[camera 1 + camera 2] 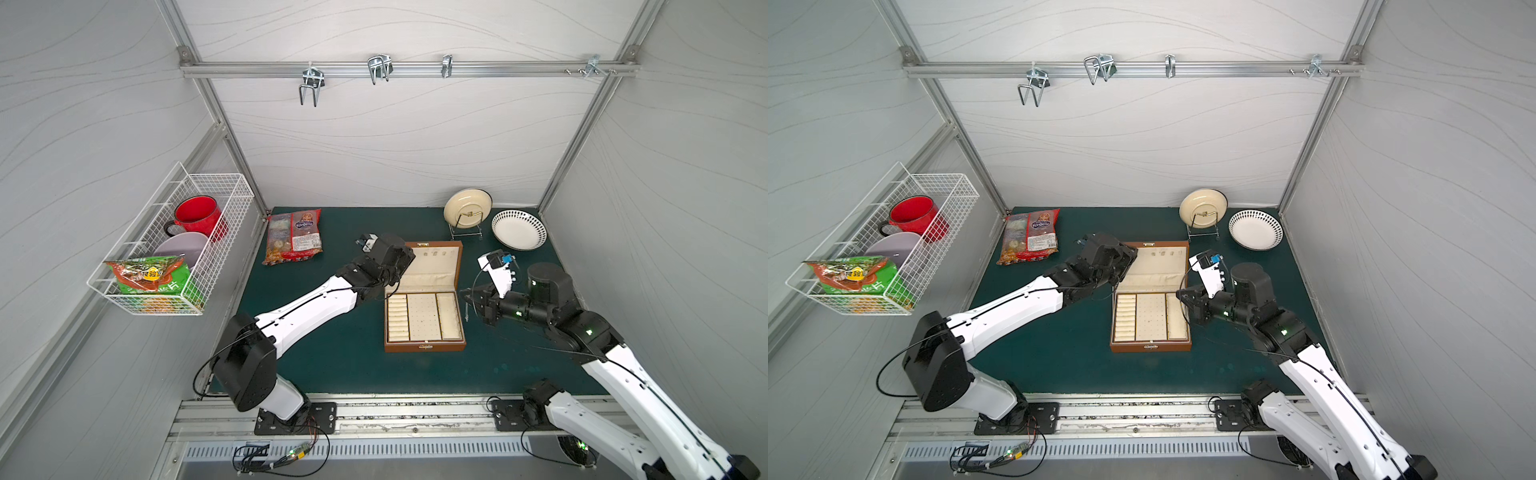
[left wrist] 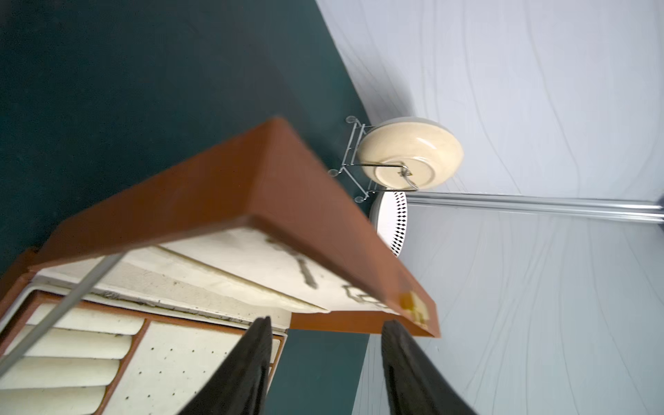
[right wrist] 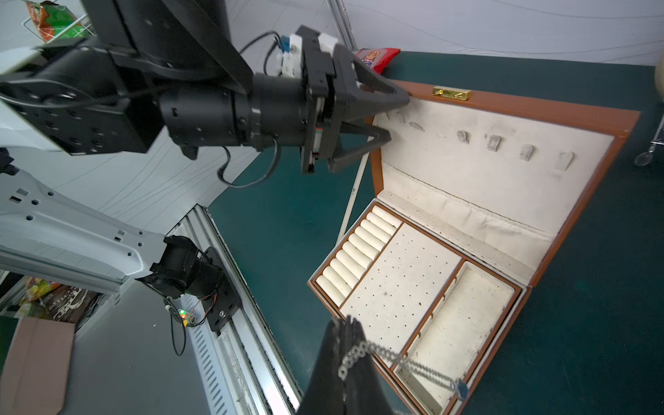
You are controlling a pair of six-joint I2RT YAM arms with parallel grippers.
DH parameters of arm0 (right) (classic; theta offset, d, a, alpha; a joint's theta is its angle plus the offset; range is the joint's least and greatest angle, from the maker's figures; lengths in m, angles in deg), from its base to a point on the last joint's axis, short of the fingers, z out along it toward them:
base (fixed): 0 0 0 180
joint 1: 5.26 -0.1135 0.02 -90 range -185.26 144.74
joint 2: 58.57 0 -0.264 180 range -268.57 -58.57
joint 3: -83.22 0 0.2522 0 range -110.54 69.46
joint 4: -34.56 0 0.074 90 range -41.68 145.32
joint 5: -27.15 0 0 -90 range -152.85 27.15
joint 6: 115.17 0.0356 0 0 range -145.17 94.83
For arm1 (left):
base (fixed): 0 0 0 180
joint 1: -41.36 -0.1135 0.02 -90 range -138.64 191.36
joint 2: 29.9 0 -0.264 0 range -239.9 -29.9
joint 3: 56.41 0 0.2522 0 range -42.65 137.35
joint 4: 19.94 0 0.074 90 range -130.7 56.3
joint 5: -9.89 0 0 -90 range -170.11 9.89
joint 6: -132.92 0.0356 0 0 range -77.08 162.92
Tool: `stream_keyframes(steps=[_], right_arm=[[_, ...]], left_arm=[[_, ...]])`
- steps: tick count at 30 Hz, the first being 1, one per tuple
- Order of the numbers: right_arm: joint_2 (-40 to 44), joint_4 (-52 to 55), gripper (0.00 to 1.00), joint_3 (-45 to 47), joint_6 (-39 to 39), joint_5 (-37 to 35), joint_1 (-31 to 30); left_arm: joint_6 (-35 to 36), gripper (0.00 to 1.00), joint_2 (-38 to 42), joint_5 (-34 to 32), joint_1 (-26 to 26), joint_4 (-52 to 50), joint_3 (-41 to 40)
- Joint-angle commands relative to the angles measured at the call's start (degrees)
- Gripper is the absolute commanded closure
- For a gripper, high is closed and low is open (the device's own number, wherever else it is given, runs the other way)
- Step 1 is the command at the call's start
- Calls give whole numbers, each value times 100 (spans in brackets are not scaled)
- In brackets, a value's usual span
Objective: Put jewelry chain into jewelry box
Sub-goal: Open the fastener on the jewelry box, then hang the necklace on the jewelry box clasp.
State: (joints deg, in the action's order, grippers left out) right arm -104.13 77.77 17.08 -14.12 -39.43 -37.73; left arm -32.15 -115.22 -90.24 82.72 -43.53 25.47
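pale wavy-lined walls (image 1: 395, 137); dark green mat (image 1: 353, 365); aluminium rail (image 1: 415, 68) with hooks (image 1: 379, 68)

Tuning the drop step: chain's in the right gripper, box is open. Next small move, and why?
Probably ease the right gripper sideways over the box's long side tray before opening. It is shut on the chain, and in a top view that chain hangs just outside the box's right wall. The lid stands open, with the left gripper open at its edge.

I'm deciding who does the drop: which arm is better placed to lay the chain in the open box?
Right. The right end effector is shut on the jewelry chain, which dangles beside the open jewelry box. The left end effector stands open at a corner of the lid, holding no chain.
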Motion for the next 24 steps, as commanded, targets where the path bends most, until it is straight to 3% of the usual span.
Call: stream_keyframes(steps=[1,4,9,14,24], right_arm=[[-237,115,100,-351,-45,522,33],[-504,186,100,-591,-79,717,35],[-946,271,100,-1025,-198,1141,31],[-1477,443,100,-1500,-368,1748,36],[-2236,426,100,-2172,-408,2366,89]], left_arm=[[1658,46,483,207,-28,-127,437],[2631,46,757,777,-167,-261,464],[3877,45,1086,2374,-562,-672,582],[5046,46,1324,3690,-633,-1223,802],[5936,48,1794,5079,-630,-1453,492]])
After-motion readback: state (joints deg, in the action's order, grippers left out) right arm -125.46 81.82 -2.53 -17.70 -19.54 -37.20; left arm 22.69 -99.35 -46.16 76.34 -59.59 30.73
